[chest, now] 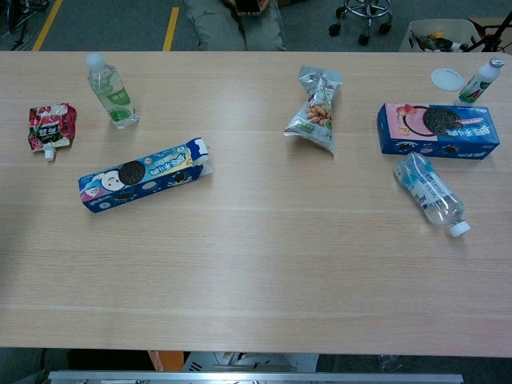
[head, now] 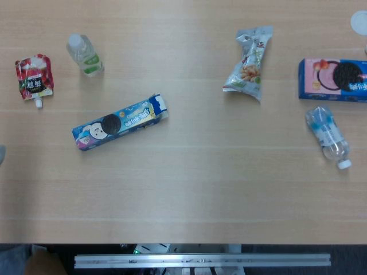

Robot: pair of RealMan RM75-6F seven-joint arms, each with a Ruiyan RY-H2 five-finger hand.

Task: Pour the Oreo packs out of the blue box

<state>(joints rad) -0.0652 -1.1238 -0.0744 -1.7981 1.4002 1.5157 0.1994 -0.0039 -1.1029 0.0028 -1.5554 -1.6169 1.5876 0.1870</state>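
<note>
Table (head: 189, 195), head view: I see only a fingertip of my left hand, so I cannot tell either hand's state. The blue box (head: 119, 122) lies flat left of centre, long axis from 8 to 2 o'clock, opened flap at the 2 o'clock end. I judge my left hand nearer.

In the head view the pink-and-blue box (head: 334, 80) is cut by the right edge, as is the white lid (head: 359, 23) at the top corner. Print on the blue box (head: 120, 122) is too small to read. Its open end (chest: 200, 152) hides the contents.
</note>
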